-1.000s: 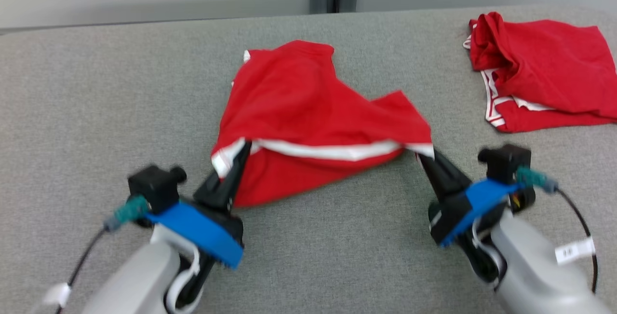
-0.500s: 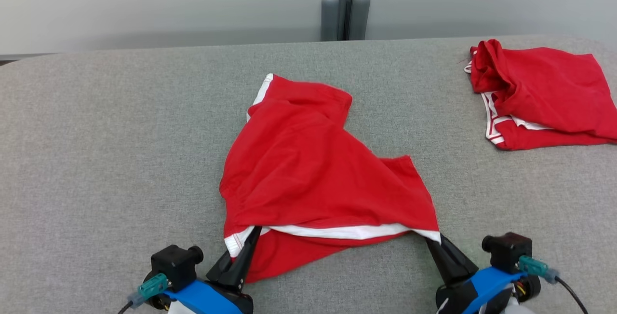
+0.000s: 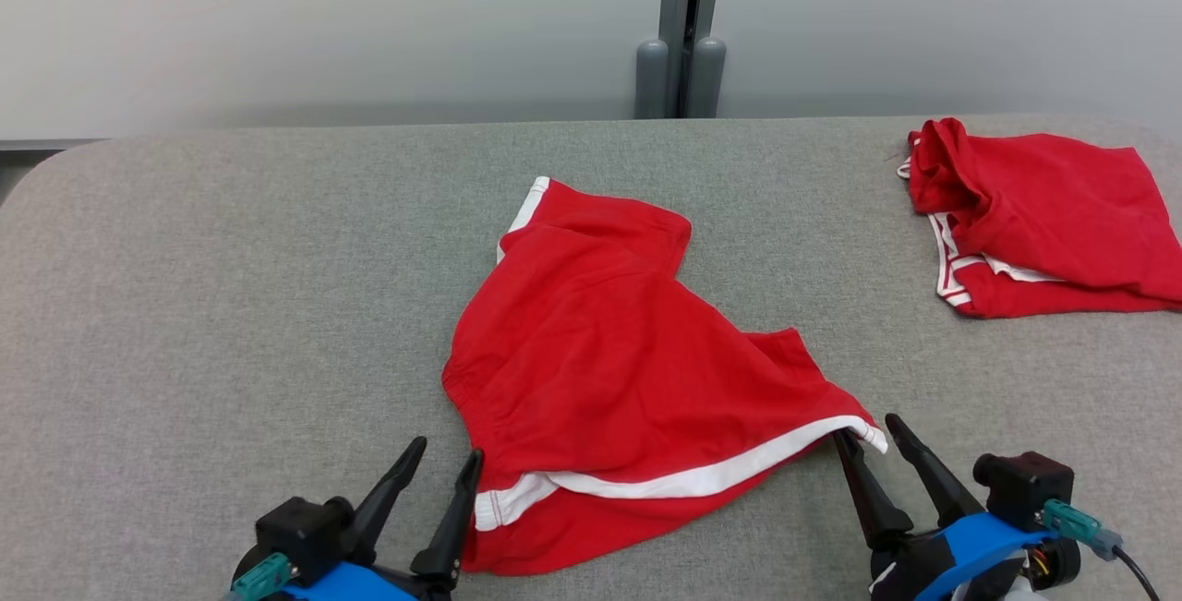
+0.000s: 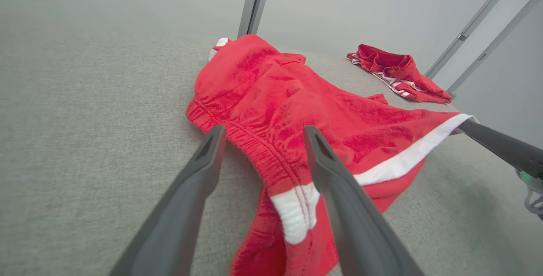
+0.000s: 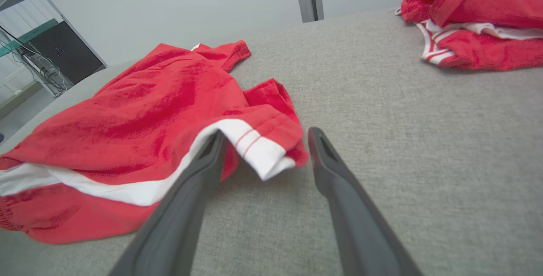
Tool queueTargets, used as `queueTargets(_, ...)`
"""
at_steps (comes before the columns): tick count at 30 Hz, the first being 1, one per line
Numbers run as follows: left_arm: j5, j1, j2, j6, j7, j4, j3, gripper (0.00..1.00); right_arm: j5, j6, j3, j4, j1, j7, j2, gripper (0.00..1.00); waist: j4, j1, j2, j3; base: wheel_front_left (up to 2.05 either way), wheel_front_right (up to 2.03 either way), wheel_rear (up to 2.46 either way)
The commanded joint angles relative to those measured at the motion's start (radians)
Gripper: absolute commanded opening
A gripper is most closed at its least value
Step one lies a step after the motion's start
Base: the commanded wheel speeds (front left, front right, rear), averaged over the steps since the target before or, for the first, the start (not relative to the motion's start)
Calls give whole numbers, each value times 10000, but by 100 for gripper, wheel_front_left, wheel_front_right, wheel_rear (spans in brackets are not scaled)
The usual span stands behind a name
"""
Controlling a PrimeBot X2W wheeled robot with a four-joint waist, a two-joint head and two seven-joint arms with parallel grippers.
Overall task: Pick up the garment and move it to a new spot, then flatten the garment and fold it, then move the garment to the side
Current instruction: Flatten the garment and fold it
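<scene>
The garment (image 3: 609,370) is a pair of red shorts with white trim, lying crumpled on the grey table (image 3: 231,306) near its front middle. My left gripper (image 3: 448,450) stands open at the garment's front left corner, and in the left wrist view the white-edged corner (image 4: 295,212) lies between the fingers of the left gripper (image 4: 264,129). My right gripper (image 3: 866,427) stands open at the front right corner. In the right wrist view the white hem tip (image 5: 263,153) rests loose between the fingers of the right gripper (image 5: 266,132), which hold nothing.
A second red garment (image 3: 1043,213) lies bunched at the back right of the table. A grey post (image 3: 681,75) stands against the pale wall behind. Bare grey fabric stretches to the left of the garment.
Both grippers have opened and let go of the garment's white-trimmed front corners, of which the left now lies slack and the right still hangs over a finger of the right gripper. The head camera has tilted, shifting the whole picture.
</scene>
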Motion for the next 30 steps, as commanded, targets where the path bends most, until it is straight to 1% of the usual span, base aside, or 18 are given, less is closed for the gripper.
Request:
queueTargets(1,124,198,10,-14,-42,-146,295,100,-74,5,-148,-122,253,-34,49,100,41,0,1,-62,0,0,0)
queueTargets(5,516,641,-11,-14,-42,-603,1141,100,-349,5,-657,-560,510,-34,160,100,172,0,1,-224,0,0,0)
queueTargets(7,749,800,-115,-14,-42,-794,1612,100,-527,5,-893,-783,632,-33,239,100,192,0,1,-315,0,0,0)
queueTargets(10,1271,1033,-398,-6,-42,-1088,2376,100,-865,5,-1249,-1139,770,-33,321,100,162,0,1,-441,0,0,0)
queueTargets(14,2329,1298,-784,107,-42,-1460,3348,100,-1483,5,-1851,-1721,1004,-33,493,100,49,0,1,-569,0,0,0)
queueTargets(17,3086,1454,-1164,245,-43,-1845,4059,100,-1833,5,-2452,-2141,1260,-33,758,100,-25,0,1,-637,0,0,0)
queueTargets(19,3477,1603,-1422,257,-41,-2064,4544,100,-2047,5,-2783,-2379,1460,-33,904,100,-59,0,1,-676,0,0,0)
queueTargets(24,4451,1921,-1879,257,-41,-2453,5391,100,-2543,5,-3215,-2749,1930,-33,1196,100,-143,0,1,-756,0,0,0)
queueTargets(30,5363,2278,-2195,246,-41,-2383,5909,100,-2845,5,-3375,-2814,2262,-33,1477,100,-218,0,1,-827,0,0,0)
